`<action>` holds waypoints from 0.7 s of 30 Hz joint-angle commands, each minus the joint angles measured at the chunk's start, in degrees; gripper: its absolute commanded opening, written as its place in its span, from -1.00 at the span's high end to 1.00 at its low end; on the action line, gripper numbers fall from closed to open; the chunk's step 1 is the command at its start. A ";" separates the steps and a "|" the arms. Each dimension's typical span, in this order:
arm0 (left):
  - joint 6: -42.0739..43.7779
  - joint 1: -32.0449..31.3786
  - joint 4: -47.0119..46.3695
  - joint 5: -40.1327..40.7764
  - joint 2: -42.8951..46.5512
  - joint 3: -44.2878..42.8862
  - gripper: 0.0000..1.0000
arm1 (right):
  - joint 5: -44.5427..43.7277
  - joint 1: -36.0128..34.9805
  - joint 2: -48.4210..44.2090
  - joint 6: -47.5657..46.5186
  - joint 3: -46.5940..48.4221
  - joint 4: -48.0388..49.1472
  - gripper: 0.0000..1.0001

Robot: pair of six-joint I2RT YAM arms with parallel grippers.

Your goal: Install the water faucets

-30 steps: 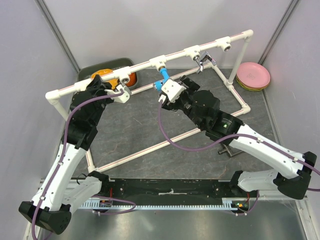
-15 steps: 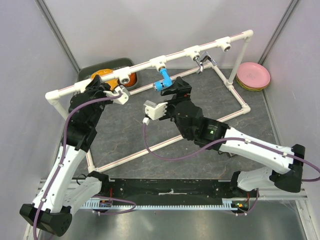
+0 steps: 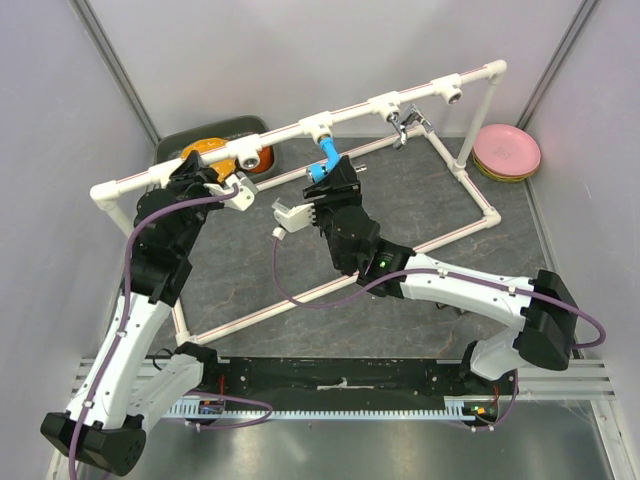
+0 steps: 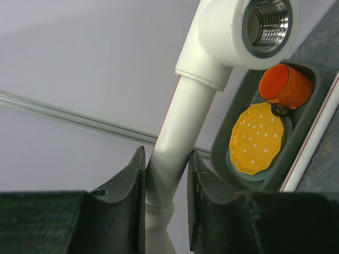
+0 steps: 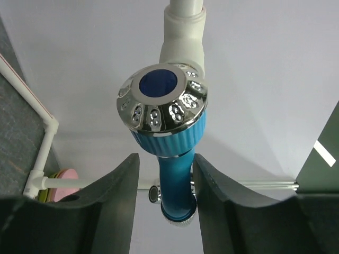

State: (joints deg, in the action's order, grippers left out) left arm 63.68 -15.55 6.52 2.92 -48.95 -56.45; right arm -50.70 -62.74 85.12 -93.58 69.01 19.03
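Observation:
The blue faucet [image 3: 322, 160] hangs from a tee of the white pipe frame [image 3: 470, 180]. In the right wrist view its chrome-rimmed blue knob [image 5: 161, 108] faces me, with the blue spout [image 5: 177, 185] below. My right gripper [image 3: 335, 182] [image 5: 165, 157] is open and straddles the spout. The right finger is against it and a gap shows on the left. The chrome faucet [image 3: 405, 125] hangs from the tee to the right. My left gripper [image 3: 232, 185] [image 4: 166, 159] is shut on the white pipe [image 4: 185, 111] below an empty threaded tee socket [image 4: 267, 24].
A dark green tray [image 3: 200, 138] [image 4: 312, 100] at the back left holds an orange cup [image 4: 286, 84] and a yellow dotted plate [image 4: 257, 137]. Pink plates [image 3: 507, 152] are stacked at the back right. Another empty socket [image 3: 455, 92] sits on the top rail. Grey walls close in on the sides.
My right gripper has stayed in place but its wrist has rolled, carrying the white camera housing from beside the blue faucet out to its left. The left arm has stayed on the pipe.

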 commanded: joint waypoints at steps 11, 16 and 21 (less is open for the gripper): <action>-14.28 1.58 1.56 -1.77 0.78 1.25 0.97 | -2.65 2.89 4.00 3.83 -1.78 10.77 0.97; -14.46 2.02 1.47 -2.21 0.87 1.25 0.97 | -1.43 2.89 3.47 16.73 2.07 3.60 1.00; -14.72 2.37 1.56 -2.57 0.96 1.25 0.97 | 3.75 3.06 1.19 43.23 6.92 -5.48 1.00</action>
State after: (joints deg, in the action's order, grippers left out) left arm 61.10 -13.98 6.44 -0.01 -48.42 -56.27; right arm -51.31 -61.12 87.29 -84.55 72.25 18.87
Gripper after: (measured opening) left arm 0.338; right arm 0.361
